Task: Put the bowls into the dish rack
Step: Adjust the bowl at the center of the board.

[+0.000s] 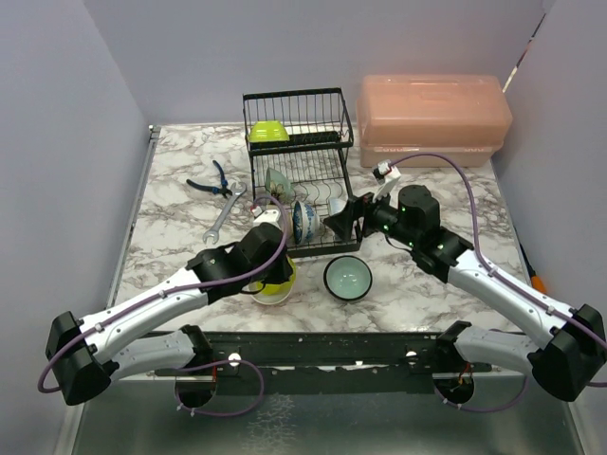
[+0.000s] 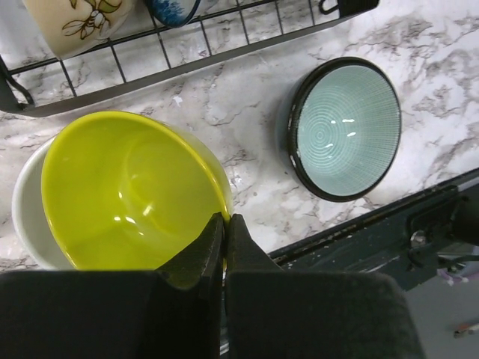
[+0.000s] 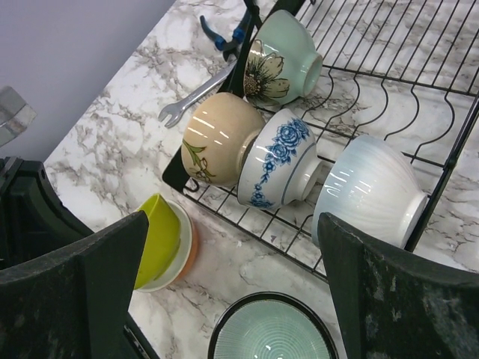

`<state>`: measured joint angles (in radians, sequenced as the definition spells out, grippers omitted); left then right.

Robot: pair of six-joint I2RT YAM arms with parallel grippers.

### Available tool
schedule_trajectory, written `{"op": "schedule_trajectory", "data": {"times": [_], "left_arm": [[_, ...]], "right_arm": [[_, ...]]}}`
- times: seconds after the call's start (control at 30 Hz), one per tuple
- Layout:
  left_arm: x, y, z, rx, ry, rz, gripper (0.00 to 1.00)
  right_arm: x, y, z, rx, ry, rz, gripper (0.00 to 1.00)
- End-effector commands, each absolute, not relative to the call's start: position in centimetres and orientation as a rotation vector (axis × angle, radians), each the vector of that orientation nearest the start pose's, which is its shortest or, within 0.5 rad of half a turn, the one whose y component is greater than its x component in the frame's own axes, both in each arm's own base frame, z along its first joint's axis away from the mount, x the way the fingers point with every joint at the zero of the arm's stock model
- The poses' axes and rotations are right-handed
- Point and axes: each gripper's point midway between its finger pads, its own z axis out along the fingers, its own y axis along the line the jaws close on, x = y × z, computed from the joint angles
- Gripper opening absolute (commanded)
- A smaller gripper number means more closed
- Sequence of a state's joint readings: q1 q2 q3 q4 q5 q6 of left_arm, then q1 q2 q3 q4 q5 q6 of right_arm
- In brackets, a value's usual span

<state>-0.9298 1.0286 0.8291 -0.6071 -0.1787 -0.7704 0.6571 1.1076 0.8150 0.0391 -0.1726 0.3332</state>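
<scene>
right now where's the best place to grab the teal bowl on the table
Its rim, from straight above: the teal bowl sits upright, mouth up, apart from the dish rack, so one finger can drop inside and one outside. Its rounded outer wall would probably slip from a side pinch.

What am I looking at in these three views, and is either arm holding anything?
Two robot arms sit at the near edge of a marble table. The top view looks down from behind them; the others come from each wrist. The left gripper pinches the rim of a yellow-green bowl stacked in a white bowl. The right gripper is open, empty, facing the dish rack, which holds several bowls. A teal bowl, pliers, a wrench and a pink box lie on the table.
</scene>
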Motion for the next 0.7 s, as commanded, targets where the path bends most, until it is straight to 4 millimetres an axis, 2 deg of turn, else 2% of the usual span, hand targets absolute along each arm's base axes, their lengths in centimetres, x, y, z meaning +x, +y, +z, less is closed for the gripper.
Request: {"op": "schedule_trajectory", "data": {"times": [0.0, 0.17, 0.5, 0.57, 0.67], "left_arm": [[17.4, -24.6, 17.2, 0.085, 2.368, -0.758, 0.00], [16.9, -24.9, 16.1, 0.017, 2.361, -0.850, 0.00], [17.1, -23.1, 14.5, -0.128, 2.340, -0.861, 0.00], [17.1, -22.9, 14.4, -0.140, 2.334, -0.859, 0.06], [17.2, -22.5, 14.0, -0.130, 2.336, -0.837, 0.27]], "right_arm": [[27.8, 26.8, 24.0, -0.416, 1.882, 0.848, 1.00], [27.6, 27.0, 23.0, -0.425, 1.928, 0.851, 1.00], [27.1, 27.5, 22.9, -0.460, 1.923, 0.885, 1.00], [27.0, 27.5, 23.0, -0.463, 1.916, 0.888, 1.00], [27.0, 27.5, 23.1, -0.467, 1.913, 0.888, 1.00]]}}
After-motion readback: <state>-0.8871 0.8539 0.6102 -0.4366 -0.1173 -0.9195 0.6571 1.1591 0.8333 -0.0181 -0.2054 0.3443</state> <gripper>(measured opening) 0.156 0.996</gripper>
